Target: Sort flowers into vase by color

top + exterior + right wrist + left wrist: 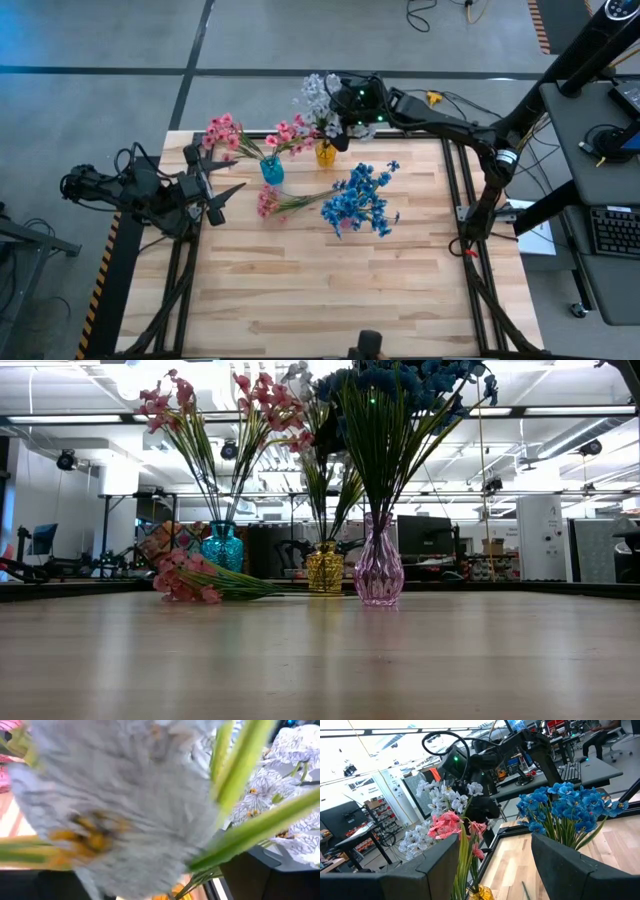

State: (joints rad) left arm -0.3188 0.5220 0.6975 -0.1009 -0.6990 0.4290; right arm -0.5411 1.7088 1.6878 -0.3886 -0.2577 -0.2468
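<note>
Three vases stand on my wooden table (pixel 330 290), a workshop behind. White flowers (pixel 316 95) sit in the yellow vase (pixel 326 153), right gripper (pixel 350 128) just beside them, fingers apart, arm stretched across. Pink spray (pixel 270 203) lies near the yellow vase. Left gripper (pixel 222 190) waits, parted, holding nothing.

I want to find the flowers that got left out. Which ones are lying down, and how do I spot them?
Look at the wooden table and find the teal vase near its far edge. Right in front of it lies a pink spray. It alone lies flat; every other bunch stands in a vase.
</note>
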